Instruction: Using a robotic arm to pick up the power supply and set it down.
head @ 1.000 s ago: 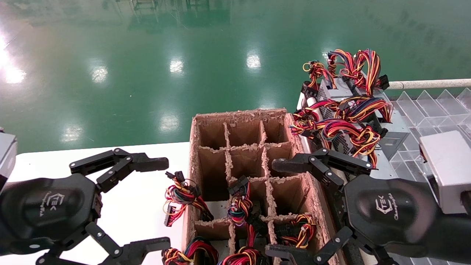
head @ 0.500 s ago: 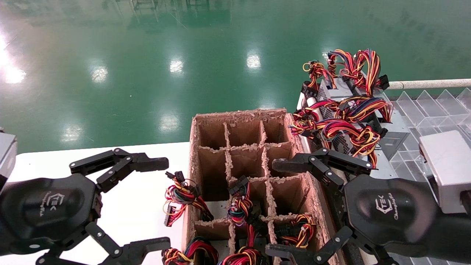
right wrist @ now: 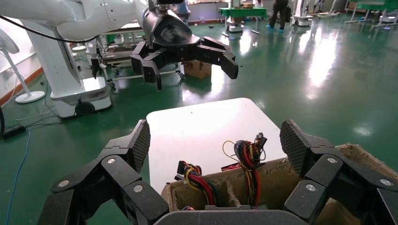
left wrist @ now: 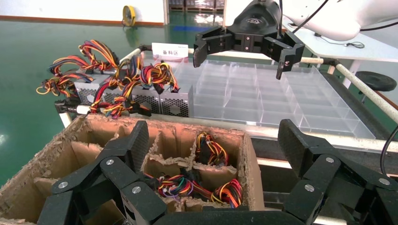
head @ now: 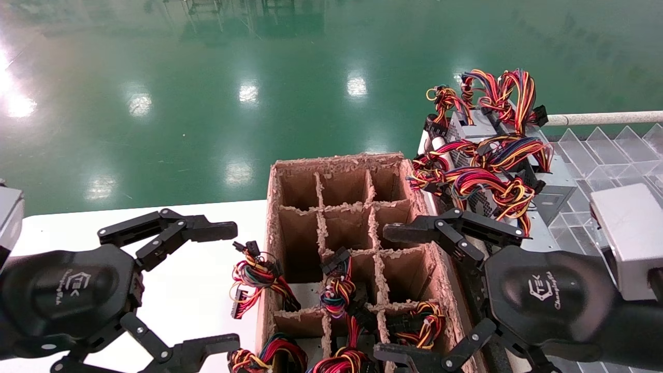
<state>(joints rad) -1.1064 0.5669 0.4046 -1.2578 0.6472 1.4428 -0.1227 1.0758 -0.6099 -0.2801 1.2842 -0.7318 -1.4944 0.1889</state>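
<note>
Two silver-grey power supplies lie on the clear tray at the right, with red, yellow and black wire bundles piled on them; the left wrist view shows their vent sides. More wire bundles stick out of the near cells of the brown cardboard divider box; the units beneath are mostly hidden. My left gripper hangs open over the white table, left of the box. My right gripper hangs open over the box's right wall. Neither holds anything.
The white table lies left of the box. One wire bundle hangs over the box's left wall. The clear divided tray with a white rail runs along the right. The far cells of the box hold nothing. Green floor lies beyond.
</note>
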